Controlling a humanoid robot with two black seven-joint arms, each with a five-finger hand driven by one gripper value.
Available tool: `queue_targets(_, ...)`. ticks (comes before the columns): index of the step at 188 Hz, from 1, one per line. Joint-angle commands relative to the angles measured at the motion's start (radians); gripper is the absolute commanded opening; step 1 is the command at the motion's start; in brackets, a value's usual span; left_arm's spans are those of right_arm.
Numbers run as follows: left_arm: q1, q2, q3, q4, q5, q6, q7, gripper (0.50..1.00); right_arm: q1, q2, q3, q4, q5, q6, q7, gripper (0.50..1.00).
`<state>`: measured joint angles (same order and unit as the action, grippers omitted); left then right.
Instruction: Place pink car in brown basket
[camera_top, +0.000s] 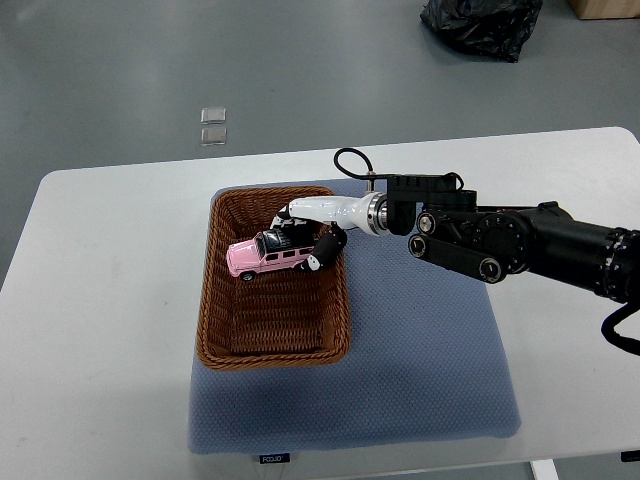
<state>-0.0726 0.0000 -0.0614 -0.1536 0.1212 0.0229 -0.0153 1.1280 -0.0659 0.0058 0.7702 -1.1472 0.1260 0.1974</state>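
Pink car sits over the upper half of the brown basket, inside the rim, with the right robot hand at its rear end. Car lies at about 9 o'clock from the palm, touching the fingers. Long axis runs roughly 9 to 3 o'clock, nose toward the basket's left wall and tilted slightly down on that side. Fingers are curled around the car's rear and roof; a dark fingertip shows against the rear lower edge. I judge the grasp closed on the car, not yet let go. Cannot tell whether the wheels already touch the wicker floor or hang just above it.

Right arm comes in from 3 o'clock, forearm crossing above the blue mat. Left arm is not visible, so the right hand is the only one near the car.

Judgement: the car is already within the basket's outline, so what remains is lowering if needed and opening the fingers. Release should be clean if the hand withdraws toward 3 o'clock, over the right rim, without dragging the car along.

Surface: basket rests on the mat, the mat on a white table. Room: grey floor beyond, a black bag at 1 o'clock, two small clear squares on the floor at 11 o'clock.
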Motion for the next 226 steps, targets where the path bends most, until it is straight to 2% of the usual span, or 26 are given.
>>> queue_targets(1,-0.001,0.0,0.002,0.0,0.0,0.0,0.0,1.0,-0.005,-0.003,0.002,-0.006,0.001,-0.002,0.002,0.866)
queue_targets(12,0.001,0.0,0.0,0.0,0.0,0.0,0.0,1.0,-0.005,-0.008,0.005,-0.006,0.003,-0.002,0.002,0.901)
queue_targets(51,0.001,0.0,0.002,0.0,0.0,0.0,0.0,1.0,0.007,-0.052,0.076,-0.006,0.024,-0.002,0.004,0.911)
queue_targets(77,-0.001,0.0,0.002,0.003,0.0,0.002,0.0,1.0,-0.024,-0.123,0.295,-0.006,0.086,0.012,0.007,0.911)
queue_targets(107,0.001,0.0,0.002,0.003,0.0,0.0,0.0,1.0,-0.203,-0.172,0.591,-0.005,0.309,0.015,0.033,0.911)
queue_targets(135,-0.001,0.0,0.002,0.003,0.0,0.002,0.0,1.0,-0.358,-0.149,0.855,0.001,0.586,0.024,0.036,0.911)
queue_targets(152,0.001,0.0,0.002,0.002,0.0,0.002,0.0,1.0,-0.421,-0.1,0.964,0.001,0.782,0.038,0.037,0.911)
queue_targets(178,0.001,0.0,0.002,0.002,0.0,0.002,0.0,1.0,-0.462,-0.063,0.994,-0.012,0.939,0.037,0.06,0.911)
queue_targets(196,-0.001,0.0,0.002,0.005,0.0,0.002,0.0,1.0,-0.465,-0.058,0.994,-0.012,0.966,0.037,0.092,0.911)
queue_targets(226,-0.001,0.0,0.002,0.005,0.0,0.002,0.0,1.0,-0.482,-0.061,0.996,-0.016,0.983,0.035,0.102,0.911)
